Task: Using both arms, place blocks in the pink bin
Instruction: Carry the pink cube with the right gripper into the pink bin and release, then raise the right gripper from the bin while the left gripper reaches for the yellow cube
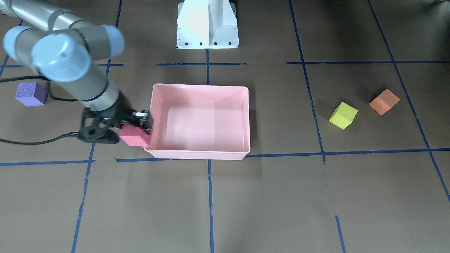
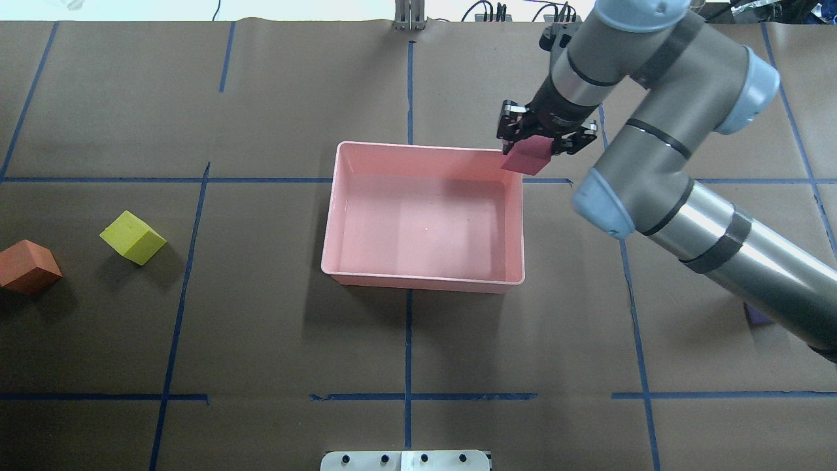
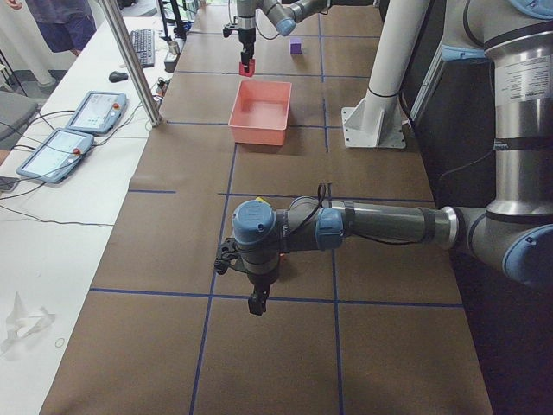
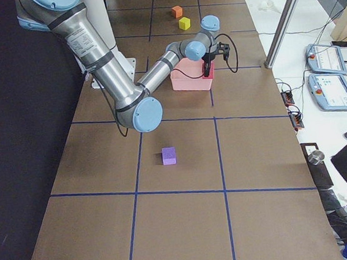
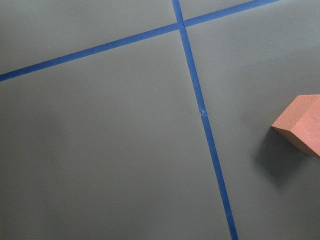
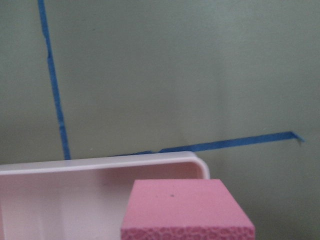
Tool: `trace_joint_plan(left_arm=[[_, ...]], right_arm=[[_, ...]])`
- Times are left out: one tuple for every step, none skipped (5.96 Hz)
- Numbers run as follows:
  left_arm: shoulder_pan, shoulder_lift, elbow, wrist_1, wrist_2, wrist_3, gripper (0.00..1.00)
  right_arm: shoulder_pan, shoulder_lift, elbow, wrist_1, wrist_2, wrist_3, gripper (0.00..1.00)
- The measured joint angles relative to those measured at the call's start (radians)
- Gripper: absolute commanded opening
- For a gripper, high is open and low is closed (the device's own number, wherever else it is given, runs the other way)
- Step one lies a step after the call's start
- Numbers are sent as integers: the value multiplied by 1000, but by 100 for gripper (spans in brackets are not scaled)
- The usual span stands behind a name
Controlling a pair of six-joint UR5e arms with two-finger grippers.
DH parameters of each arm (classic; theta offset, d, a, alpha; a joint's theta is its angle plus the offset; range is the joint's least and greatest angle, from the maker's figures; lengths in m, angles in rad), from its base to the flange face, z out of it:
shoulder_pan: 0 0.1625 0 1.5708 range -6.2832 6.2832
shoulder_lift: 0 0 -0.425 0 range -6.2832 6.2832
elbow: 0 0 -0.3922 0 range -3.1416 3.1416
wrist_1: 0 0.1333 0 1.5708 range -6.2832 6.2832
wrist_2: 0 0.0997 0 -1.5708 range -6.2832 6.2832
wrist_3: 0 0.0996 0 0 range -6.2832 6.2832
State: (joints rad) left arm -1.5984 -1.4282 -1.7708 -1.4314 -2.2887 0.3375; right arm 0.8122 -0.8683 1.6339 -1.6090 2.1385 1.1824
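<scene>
My right gripper point(image 2: 533, 145) is shut on the red block point(image 2: 527, 157) and holds it above the far right corner of the empty pink bin point(image 2: 422, 283). The right wrist view shows the red block point(image 6: 187, 210) just over the bin's rim point(image 6: 100, 165). The purple block point(image 1: 31, 94) lies behind the right arm. The yellow-green block point(image 2: 133, 237) and the orange block point(image 2: 27, 266) lie at the table's left. My left gripper point(image 3: 257, 303) shows only in the exterior left view, so I cannot tell whether it is open or closed. The orange block point(image 5: 300, 125) is at the left wrist view's right edge.
The white pedestal base point(image 1: 207, 24) stands behind the bin on the robot's side. Blue tape lines grid the brown table. Two tablets point(image 3: 95, 111) and a metal pole point(image 3: 130, 60) stand beyond the table's far edge.
</scene>
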Motion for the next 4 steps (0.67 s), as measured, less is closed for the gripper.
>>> trace_joint_plan(left_arm=[[0, 0, 0, -3, 0, 0, 100], [0, 0, -3, -7, 0, 1, 100], [9, -4, -6, -10, 2, 0, 100], [22, -17, -17, -30, 4, -3, 100]], right_arm=[[-66, 84, 0, -103, -83, 62, 100], [-105, 115, 3, -140, -143, 102, 100], [-119, 119, 17, -152, -168, 110, 100], [-112, 111, 44, -172, -170, 81, 100]])
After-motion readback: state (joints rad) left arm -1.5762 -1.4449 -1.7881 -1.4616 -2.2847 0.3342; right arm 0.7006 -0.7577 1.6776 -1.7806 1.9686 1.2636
